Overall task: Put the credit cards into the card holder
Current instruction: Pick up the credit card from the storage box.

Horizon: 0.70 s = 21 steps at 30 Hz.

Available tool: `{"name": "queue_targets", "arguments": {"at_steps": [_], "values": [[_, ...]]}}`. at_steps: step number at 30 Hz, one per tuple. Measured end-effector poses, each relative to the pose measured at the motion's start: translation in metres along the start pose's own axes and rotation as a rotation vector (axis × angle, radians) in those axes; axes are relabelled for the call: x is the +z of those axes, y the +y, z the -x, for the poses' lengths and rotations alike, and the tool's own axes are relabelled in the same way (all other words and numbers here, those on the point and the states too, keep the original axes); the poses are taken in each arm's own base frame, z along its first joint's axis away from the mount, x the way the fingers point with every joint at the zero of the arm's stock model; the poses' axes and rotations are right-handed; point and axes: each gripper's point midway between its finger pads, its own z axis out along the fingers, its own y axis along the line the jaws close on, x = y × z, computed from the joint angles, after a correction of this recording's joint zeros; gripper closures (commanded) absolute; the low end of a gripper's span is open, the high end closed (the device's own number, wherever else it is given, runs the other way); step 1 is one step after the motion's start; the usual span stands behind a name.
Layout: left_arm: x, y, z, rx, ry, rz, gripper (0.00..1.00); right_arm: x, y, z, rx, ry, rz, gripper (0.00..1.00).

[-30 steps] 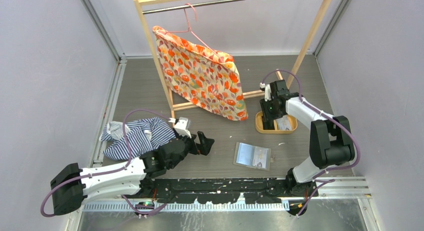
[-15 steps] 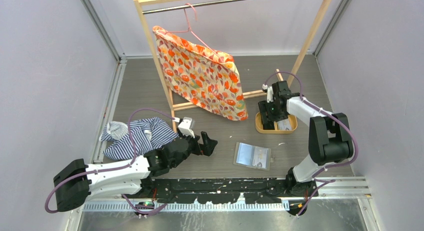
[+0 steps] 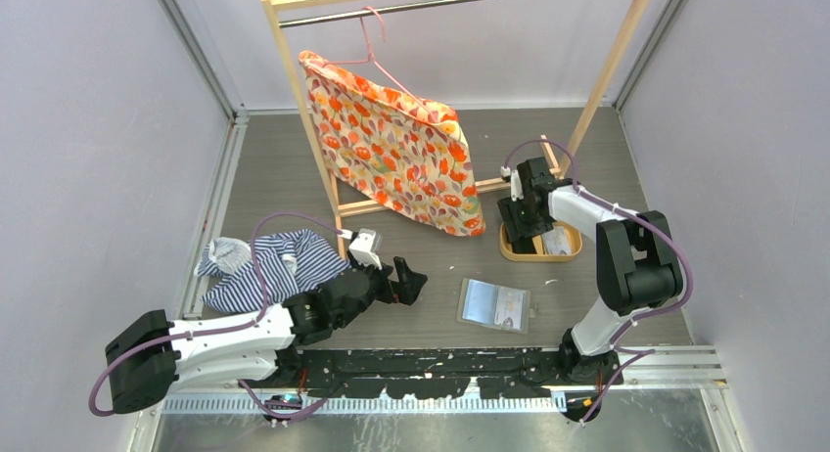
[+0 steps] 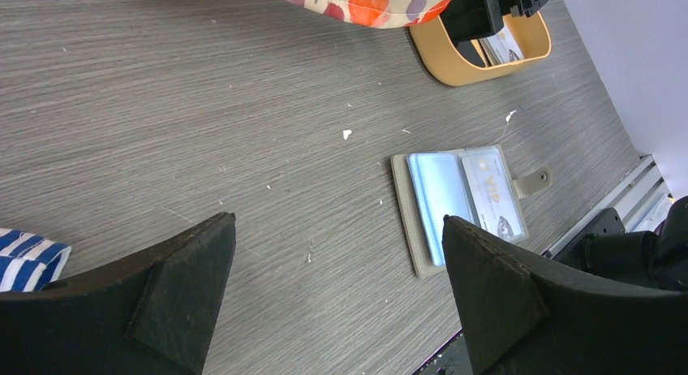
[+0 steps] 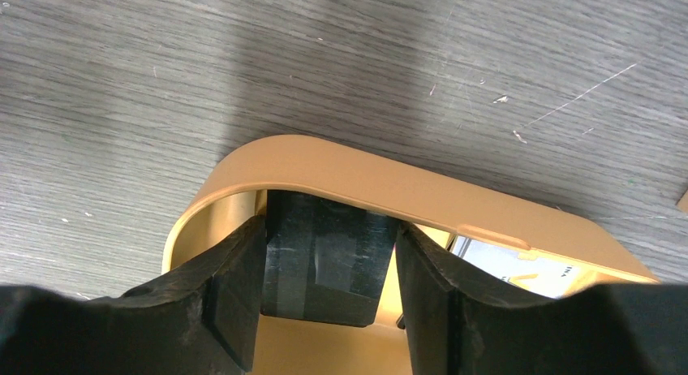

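Note:
The taupe card holder (image 3: 494, 305) lies open on the table, also in the left wrist view (image 4: 458, 200), with a pale card (image 4: 491, 192) in its right sleeve. My left gripper (image 3: 403, 279) is open and empty above the table to its left (image 4: 338, 221). My right gripper (image 3: 519, 222) reaches down into the oval tan tray (image 3: 509, 248). In the right wrist view its jaws (image 5: 330, 225) are closed on both side edges of a black card (image 5: 324, 261) that leans against the tray rim (image 5: 365, 180). A white card (image 5: 519, 269) lies in the tray beside it.
A wooden clothes rack (image 3: 294, 90) stands at the back with a floral cloth (image 3: 401, 149) on a pink hanger. A striped blue and white cloth (image 3: 264, 266) lies at the left. A black rail (image 3: 440, 364) runs along the near edge.
My left gripper moved a little right toward the card holder, then held still. My right gripper shifted slightly down inside the tray.

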Motion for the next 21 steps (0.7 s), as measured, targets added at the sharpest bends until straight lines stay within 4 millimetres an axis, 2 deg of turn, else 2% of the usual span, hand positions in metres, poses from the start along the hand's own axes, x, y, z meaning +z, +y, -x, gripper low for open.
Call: {"name": "queue_targets", "arguments": {"at_steps": [3,9,21], "values": [[0.000,0.000,0.000,0.000,0.001,-0.001,0.00,-0.001,0.000,0.000,0.001,-0.002,0.001,0.58],[0.000,-0.001,-0.001,-0.001,0.004,-0.007,0.00,-0.006,0.000,-0.003,0.009,-0.017,0.023,0.65],[0.009,-0.015,-0.008,-0.024,0.042,-0.050,0.00,-0.033,-0.001,0.010,0.082,-0.131,0.134,0.65]]}}
